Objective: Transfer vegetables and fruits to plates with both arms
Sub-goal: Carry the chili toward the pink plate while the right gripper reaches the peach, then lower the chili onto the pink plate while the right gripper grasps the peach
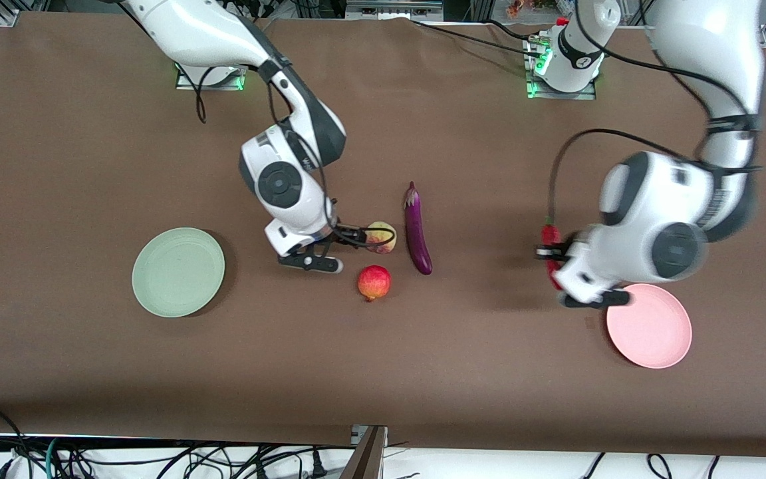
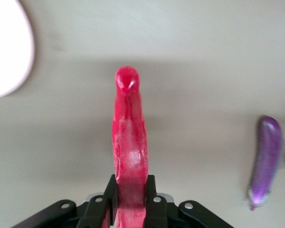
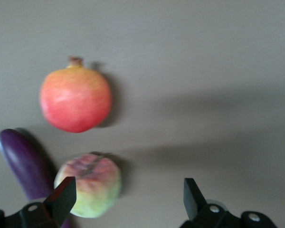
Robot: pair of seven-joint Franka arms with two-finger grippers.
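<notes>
My left hand (image 2: 130, 202) is clamped on the red chili pepper (image 2: 129, 142), up in the air beside the pink plate (image 1: 652, 327); its lower end is cut off in the left wrist view. My right hand (image 3: 128, 197) gapes wide, low over the worktop (image 1: 57, 166) by the peach (image 1: 383, 237), which its fingers partly hide. Glossy purple eggplant (image 1: 417, 229) lies beside the peach; the red fruit (image 1: 374, 282) sits nearer the front camera. Green plate (image 1: 178, 271) lies toward the right arm's end. No readable writing.

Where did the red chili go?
The left gripper is holding the chili in the air, toward the left arm's end of the table, beside the pink plate.
</notes>
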